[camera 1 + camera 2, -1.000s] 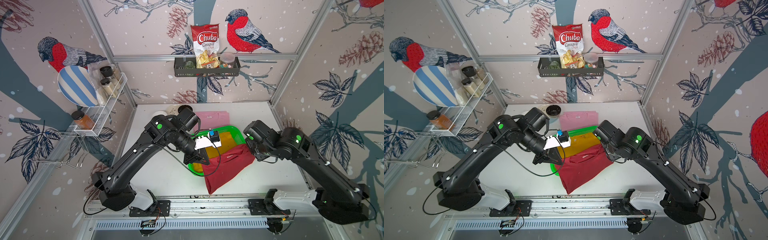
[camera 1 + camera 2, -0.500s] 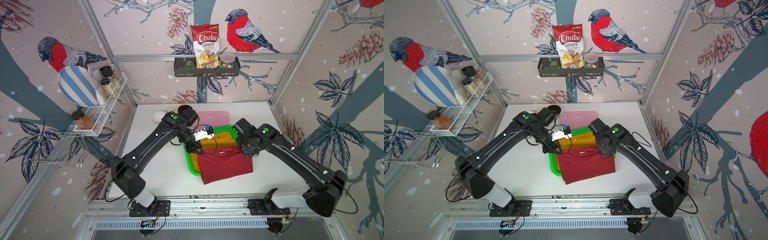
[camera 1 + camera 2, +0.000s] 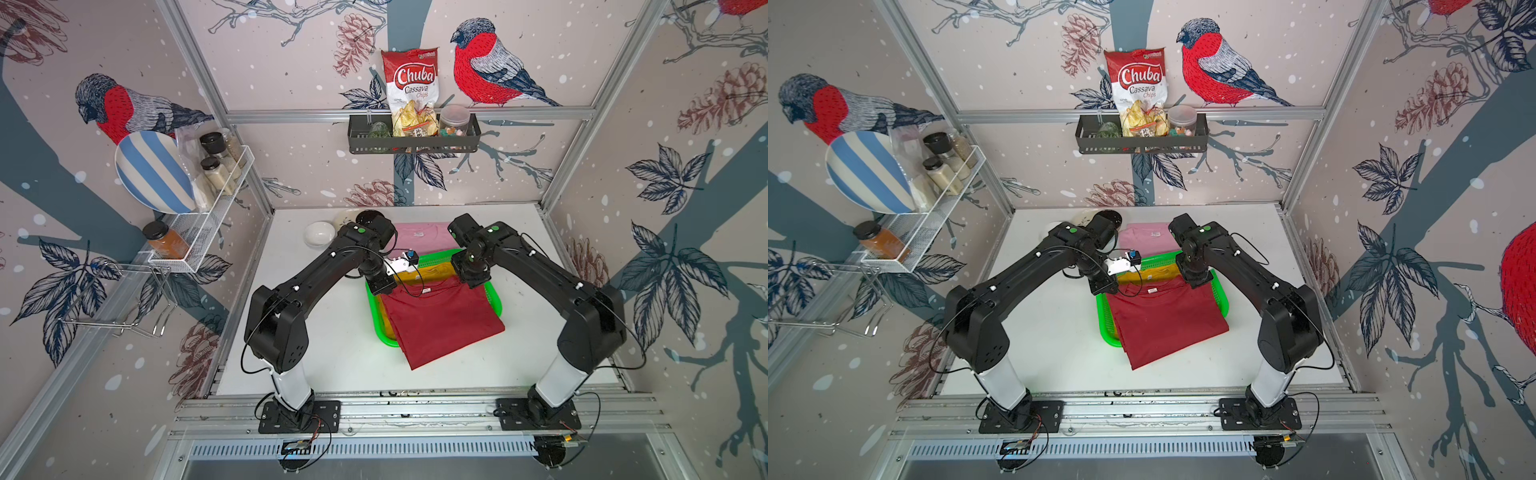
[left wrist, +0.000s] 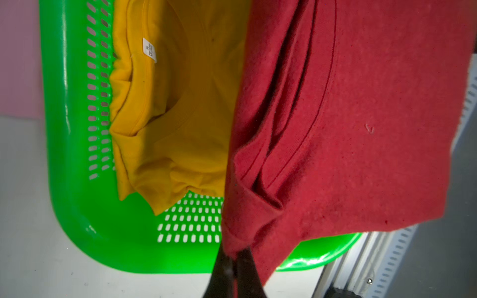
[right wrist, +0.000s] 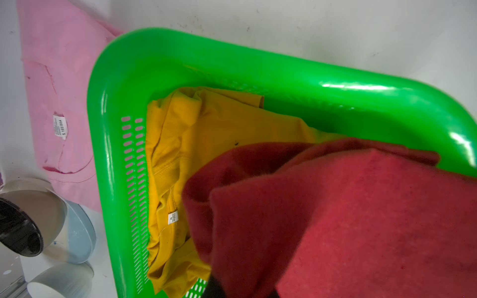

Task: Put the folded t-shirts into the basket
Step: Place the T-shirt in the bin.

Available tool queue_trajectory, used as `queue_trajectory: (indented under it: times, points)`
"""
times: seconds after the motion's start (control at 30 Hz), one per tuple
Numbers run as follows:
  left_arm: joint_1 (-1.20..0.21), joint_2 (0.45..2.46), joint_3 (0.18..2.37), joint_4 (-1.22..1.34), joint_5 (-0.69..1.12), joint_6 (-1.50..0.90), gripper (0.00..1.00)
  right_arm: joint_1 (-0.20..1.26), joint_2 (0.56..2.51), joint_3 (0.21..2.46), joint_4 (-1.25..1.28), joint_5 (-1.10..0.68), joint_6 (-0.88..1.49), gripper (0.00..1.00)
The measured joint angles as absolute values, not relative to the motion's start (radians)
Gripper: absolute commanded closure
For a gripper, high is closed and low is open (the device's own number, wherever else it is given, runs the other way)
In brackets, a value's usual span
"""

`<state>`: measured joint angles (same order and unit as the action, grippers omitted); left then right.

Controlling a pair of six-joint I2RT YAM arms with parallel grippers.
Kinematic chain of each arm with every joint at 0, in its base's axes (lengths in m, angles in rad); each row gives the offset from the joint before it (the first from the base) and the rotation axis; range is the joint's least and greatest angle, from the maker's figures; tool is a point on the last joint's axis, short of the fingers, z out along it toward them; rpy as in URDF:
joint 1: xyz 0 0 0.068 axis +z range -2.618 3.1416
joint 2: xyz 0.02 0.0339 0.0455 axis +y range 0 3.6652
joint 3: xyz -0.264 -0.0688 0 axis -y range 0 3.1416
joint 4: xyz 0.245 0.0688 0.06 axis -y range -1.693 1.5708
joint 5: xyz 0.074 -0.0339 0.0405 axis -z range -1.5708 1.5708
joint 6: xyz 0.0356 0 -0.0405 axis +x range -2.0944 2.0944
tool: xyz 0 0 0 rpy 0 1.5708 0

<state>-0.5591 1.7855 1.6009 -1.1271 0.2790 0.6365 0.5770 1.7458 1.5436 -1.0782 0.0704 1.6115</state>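
The dark red t-shirt lies spread over the green basket, its near end overhanging the front rim. My left gripper is shut on the shirt's far left corner. My right gripper is shut on the far right corner; in the right wrist view the red cloth hides its tips. The mustard yellow t-shirt lies inside the basket beneath. The pink t-shirt lies flat on the table behind the basket.
A white bowl and a black-topped dish stand at the back left of the table, beside the left arm's wrist. A black shelf basket hangs on the back wall, and a white wire rack on the left wall.
Both arms stretched away from the front edge, carrying the red shirt over the basket. It hung slanted near the front before; now it lies spread across the basket.
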Motion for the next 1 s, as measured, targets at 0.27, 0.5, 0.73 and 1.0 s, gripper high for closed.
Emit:
queue_trajectory:
  times: [0.27, 0.5, 0.73, 1.0]
  points:
    - [-0.559, 1.868, 1.628, -1.045, 0.22, 0.655, 1.0, 0.545, 1.811, 1.524, -1.03, 0.045, 1.596, 0.95]
    - [-0.558, 1.898, 1.644, -1.001, 0.181, 0.66, 1.0, 0.527, 1.835, 1.528, -0.997, 0.038, 1.596, 0.92]
    - [-0.558, 1.925, 1.644, -0.985, 0.156, 0.662, 1.0, 0.511, 1.863, 1.529, -0.981, 0.028, 1.593, 0.87]
    - [-0.55, 1.926, 1.642, -0.973, 0.144, 0.663, 0.85, 0.494, 1.872, 1.554, -0.945, 0.019, 1.591, 0.56]
